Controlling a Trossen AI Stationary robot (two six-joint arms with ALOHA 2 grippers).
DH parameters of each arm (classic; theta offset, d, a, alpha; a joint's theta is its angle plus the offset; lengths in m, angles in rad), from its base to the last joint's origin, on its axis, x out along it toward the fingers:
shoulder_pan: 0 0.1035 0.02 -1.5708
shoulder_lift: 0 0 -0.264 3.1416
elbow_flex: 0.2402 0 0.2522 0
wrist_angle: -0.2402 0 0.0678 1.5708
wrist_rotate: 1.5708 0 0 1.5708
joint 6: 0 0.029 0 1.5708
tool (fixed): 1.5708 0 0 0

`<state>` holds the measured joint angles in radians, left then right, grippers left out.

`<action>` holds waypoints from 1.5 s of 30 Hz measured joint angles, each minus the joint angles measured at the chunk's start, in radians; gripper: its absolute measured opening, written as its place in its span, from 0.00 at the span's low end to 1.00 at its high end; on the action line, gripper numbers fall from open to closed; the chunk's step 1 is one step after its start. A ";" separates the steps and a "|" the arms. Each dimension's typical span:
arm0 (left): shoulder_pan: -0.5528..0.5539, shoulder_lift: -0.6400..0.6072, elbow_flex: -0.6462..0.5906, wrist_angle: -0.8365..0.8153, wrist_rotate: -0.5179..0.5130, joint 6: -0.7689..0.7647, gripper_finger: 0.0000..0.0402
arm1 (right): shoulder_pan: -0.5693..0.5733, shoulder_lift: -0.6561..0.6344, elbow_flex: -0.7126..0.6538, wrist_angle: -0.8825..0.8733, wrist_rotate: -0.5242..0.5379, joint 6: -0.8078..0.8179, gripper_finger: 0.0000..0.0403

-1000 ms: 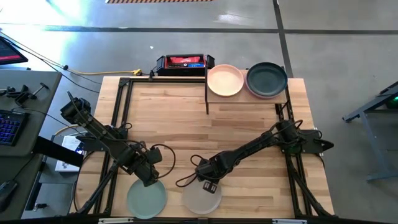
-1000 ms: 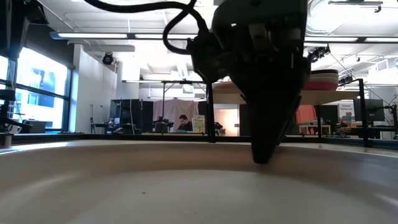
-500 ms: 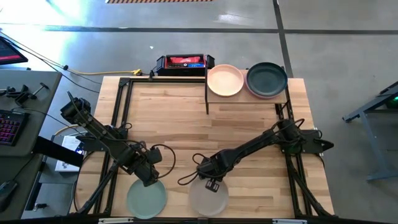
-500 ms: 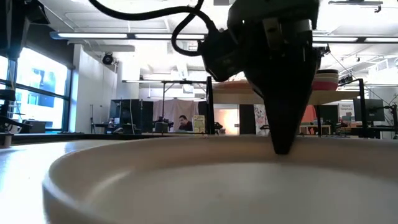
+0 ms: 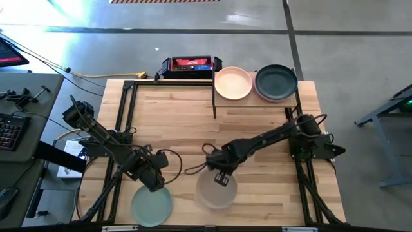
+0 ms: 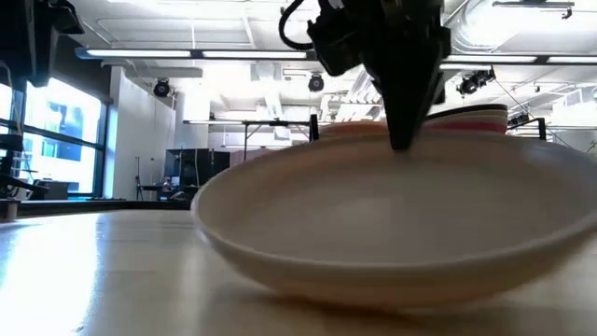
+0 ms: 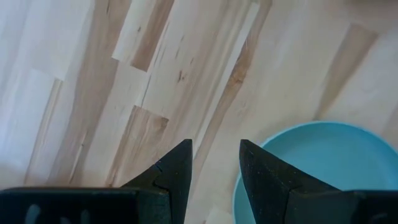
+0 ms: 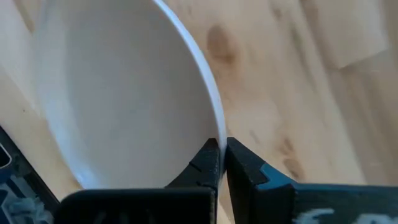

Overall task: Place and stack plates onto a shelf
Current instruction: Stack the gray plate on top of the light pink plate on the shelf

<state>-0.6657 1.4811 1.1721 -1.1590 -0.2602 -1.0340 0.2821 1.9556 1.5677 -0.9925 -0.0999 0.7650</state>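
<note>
A beige-grey plate (image 5: 216, 191) sits near the table's front edge, with my right gripper (image 5: 222, 178) shut on its far rim. The low view shows this plate (image 6: 401, 224) tilted, its far rim up and its inside facing the near edge. At the near left a sage green plate (image 5: 152, 206) lies flat on the table. My left gripper (image 5: 154, 182) hovers open over its far rim. On the shelf (image 5: 254, 102) at the far right rest a peach plate (image 5: 232, 83) and a charcoal plate (image 5: 276, 82), each apparently on top of other plates. My right gripper pinches the beige-grey plate's far rim (image 8: 217, 134) between its two fingers, one finger (image 8: 210, 163) inside the plate and one outside. The fingers come from above, pointing steeply down. The far rim is raised and the plate tilts; I cannot tell whether its near underside touches the table.
A black-and-red box (image 5: 188, 64) stands at the table's far edge, left of the shelf. Black frame rails (image 5: 122, 129) run along the left and right sides, and cables loop beside both grippers. Bare wood (image 5: 193, 122) spans the table's middle.
My right gripper has risen and moved toward the far edge and a little right, taking the beige-grey plate with it. The plate's far rim has come up off the table and the plate now tilts.
</note>
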 joint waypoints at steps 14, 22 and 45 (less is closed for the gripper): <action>0.102 0.000 0.000 -0.001 -0.060 0.053 0.31 | -0.183 -0.186 0.000 -0.124 0.002 -0.172 0.00; 0.219 0.000 0.000 -0.007 -0.138 0.115 0.31 | -0.388 -0.311 0.001 -0.137 -0.006 -0.280 0.00; 0.685 0.000 0.000 -0.009 -0.199 0.588 0.31 | -1.058 -0.394 0.001 -0.042 -0.147 -0.453 0.00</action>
<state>0.0196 1.4811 1.1721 -1.1683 -0.4595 -0.4465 -0.7755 1.5612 1.5684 -1.0350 -0.2474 0.3122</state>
